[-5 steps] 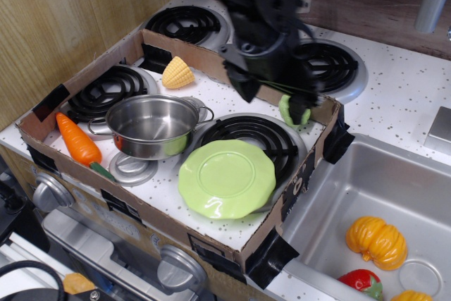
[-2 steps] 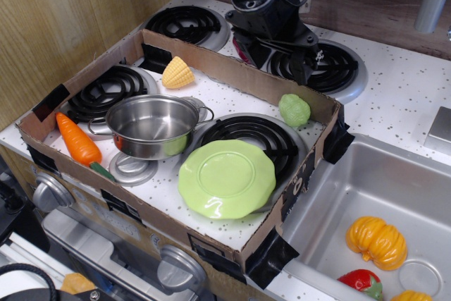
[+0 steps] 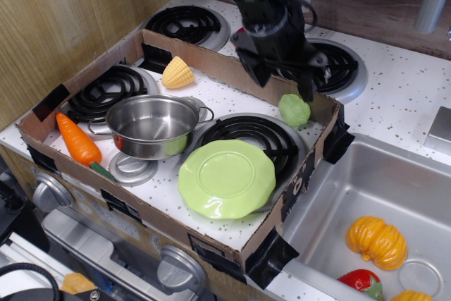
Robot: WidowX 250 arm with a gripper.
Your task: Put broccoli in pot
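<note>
My fingers (image 3: 282, 79) have dropped back toward the broccoli (image 3: 294, 110), spread wide and empty; a skewed pinch could roll it away.

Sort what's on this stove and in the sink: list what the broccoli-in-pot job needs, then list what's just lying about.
Needed:
broccoli, by the box's right wall
pot, empty, left of the plate
gripper, open above the broccoli

Lying about:
plate
carrot
corn
pumpkin in the sink
cardboard box
</note>
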